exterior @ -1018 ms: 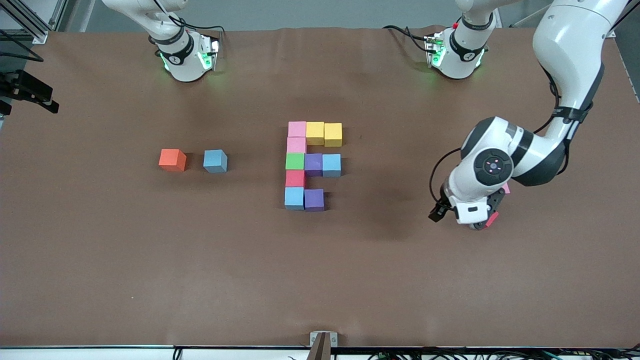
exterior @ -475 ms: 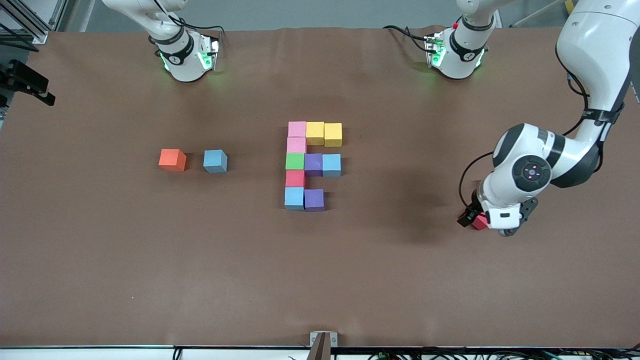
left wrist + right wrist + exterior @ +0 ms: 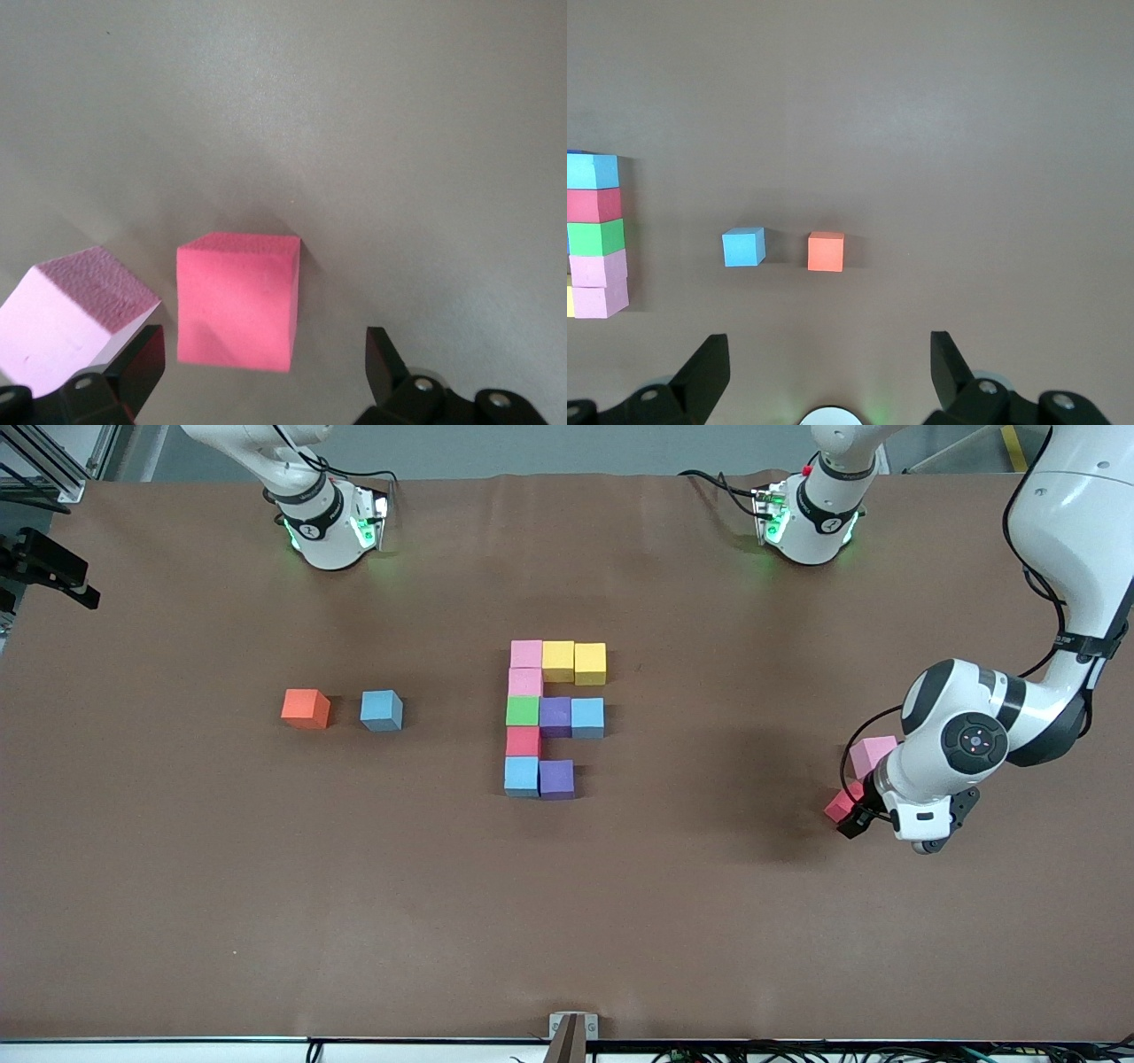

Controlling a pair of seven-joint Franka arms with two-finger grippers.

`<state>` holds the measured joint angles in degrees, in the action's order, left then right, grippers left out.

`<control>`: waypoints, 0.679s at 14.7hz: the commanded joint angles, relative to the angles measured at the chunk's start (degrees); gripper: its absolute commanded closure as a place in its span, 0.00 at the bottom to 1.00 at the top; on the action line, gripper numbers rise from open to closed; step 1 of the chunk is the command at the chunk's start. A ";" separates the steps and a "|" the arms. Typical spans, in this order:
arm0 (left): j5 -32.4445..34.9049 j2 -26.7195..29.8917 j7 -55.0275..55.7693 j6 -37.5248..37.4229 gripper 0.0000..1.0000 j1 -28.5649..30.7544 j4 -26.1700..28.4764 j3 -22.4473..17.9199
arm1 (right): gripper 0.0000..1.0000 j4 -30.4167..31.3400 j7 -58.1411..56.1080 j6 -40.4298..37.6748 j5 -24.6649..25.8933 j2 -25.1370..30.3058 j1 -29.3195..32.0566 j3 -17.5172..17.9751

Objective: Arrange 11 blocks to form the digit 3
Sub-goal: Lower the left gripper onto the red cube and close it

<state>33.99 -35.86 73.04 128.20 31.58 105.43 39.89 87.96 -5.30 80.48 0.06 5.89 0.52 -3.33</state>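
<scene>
The red block (image 3: 236,299) lies toward the left arm's end of the table, well apart from the figure (image 3: 554,717), a pink block (image 3: 872,754) just beside it. The left gripper (image 3: 264,367) hangs above it, jaws apart; the right gripper (image 3: 829,372), also spread, waits. Light, soft foam is judged to need gentle pinching on flat faces. Open room surrounds the red block except on the pink block's side.

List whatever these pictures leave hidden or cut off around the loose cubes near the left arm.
- Red cube, front view: partly covered by the left end effector over it.
- Pink cube, front view: one side hidden by the left arm's wrist; in the left wrist view it is cut by the picture's edge.
- Right end effector: partly cut off at the front view's left edge, fingers cropped in its wrist view.
</scene>
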 commanded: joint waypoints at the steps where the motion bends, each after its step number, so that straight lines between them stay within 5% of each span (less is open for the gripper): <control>1: 1.34 -0.96 -0.62 2.22 0.00 1.02 0.30 0.02 | 0.00 1.69 0.29 0.46 -0.59 1.58 0.18 0.26; 10: 3.45 -1.93 -0.80 3.63 0.00 2.61 1.97 -0.60 | 0.00 1.69 0.11 0.73 0.20 1.58 -0.34 0.17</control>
<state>35.83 -38.06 72.88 130.57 33.26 106.14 38.91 87.98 -5.31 80.57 0.07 5.89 0.28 -3.19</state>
